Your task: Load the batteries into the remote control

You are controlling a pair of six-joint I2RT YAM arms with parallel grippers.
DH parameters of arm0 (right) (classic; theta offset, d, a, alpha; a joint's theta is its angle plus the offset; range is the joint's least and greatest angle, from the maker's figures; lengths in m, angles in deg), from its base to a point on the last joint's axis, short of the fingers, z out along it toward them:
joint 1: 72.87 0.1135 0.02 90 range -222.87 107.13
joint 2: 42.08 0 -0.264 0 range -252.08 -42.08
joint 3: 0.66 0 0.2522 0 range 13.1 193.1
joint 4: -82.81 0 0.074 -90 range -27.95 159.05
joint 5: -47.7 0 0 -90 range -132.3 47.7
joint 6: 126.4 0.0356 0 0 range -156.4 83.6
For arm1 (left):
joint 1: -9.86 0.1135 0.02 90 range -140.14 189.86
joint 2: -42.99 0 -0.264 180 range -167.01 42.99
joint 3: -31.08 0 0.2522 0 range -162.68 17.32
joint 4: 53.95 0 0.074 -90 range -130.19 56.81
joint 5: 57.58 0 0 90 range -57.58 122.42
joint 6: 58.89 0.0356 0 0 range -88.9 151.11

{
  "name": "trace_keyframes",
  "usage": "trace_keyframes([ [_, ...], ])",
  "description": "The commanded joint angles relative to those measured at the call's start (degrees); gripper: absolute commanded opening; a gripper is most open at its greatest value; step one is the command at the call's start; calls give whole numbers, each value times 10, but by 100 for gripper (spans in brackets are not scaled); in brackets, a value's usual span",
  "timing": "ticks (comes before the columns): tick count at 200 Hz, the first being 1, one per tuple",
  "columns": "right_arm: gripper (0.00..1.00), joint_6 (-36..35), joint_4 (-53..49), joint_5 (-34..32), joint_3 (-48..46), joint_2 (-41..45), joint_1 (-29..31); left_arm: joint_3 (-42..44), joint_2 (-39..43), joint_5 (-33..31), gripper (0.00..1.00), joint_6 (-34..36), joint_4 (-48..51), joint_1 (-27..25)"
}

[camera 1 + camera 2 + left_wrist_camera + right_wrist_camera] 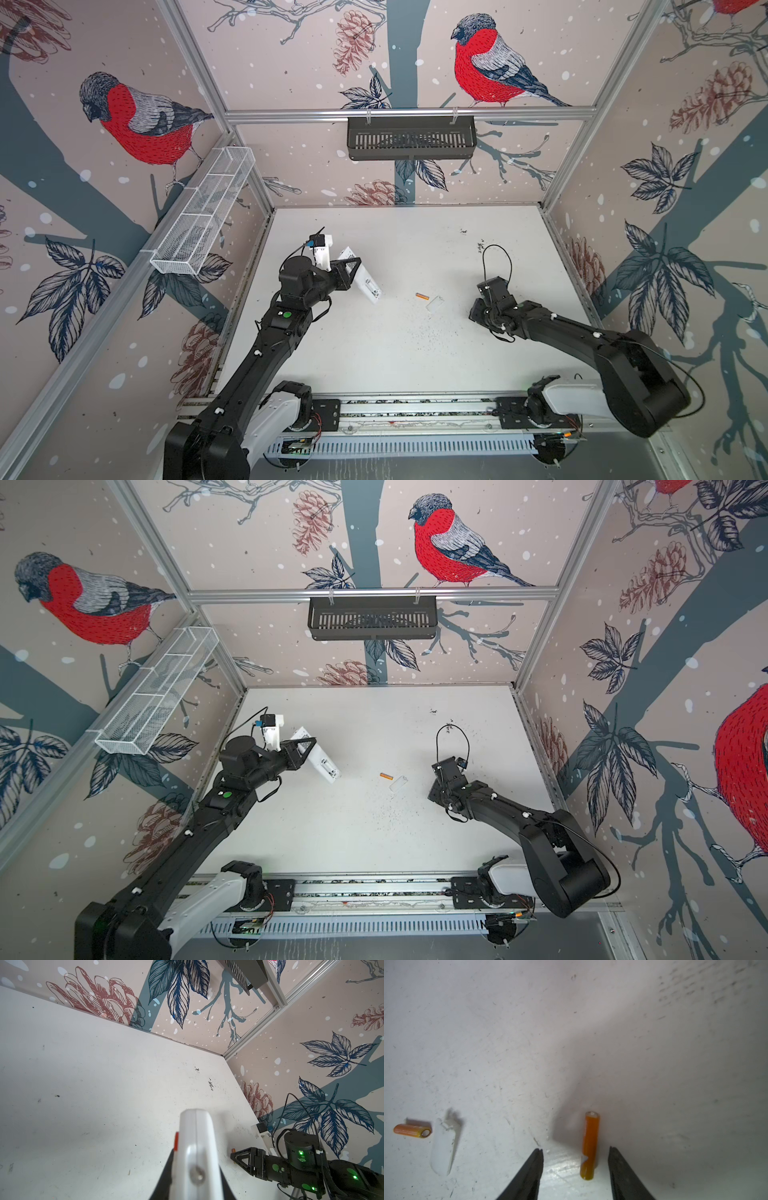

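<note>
Enclosure with bird-patterned walls point(145, 124); white, scuffed bench point(395, 353) with dark specks scattered over it.

The left claw point(347, 270) is pressed onto the remote control point(368, 286), pinching it through its thickness. The remote is tilted, its plain back and an open recess facing up in both top views. Cannot tell whether its lower end touches the bench.

The right claw point(575, 1149) is spread and low over the bench, jaws on either side of one battery point(589, 1147). That battery lies flat, in line with the fingers, nearer one jaw and touching neither. The wrist hides it in the top views. The second battery point(412, 1130) lies off to the side, one end just beside the small white cover piece point(443, 1147).

Judgement on step: pickup of the first battery. Both cells are on the bench, so nothing is loaded yet.

Next move calls for:
- centring the jaws on the cell, since it sits off-centre;
- closing squarely on its body; it is slim and round and is likely to roll if nudged from one side;
- lifting and carrying it across to the remote, which is well apart;
- lining the cell up with the recess, right end leading.
</note>
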Motion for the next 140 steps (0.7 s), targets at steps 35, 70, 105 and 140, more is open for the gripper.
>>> trace_keyframes([
  [35, 55, -9, 37, 35, 52, -44, 29, -4, 0, 11, 9, 0, -33, 2],
  [70, 57, -53, 34, 30, 124, -53, 18, -2, 4, 7, 9, 1, -31, 2],
  [105, 67, -141, 29, 78, 186, -108, -46, 0, 9, 4, 9, 4, -27, 2],
  [140, 72, -226, 11, 157, 278, -228, -75, -7, 7, 2, 9, 7, -21, 2],
])
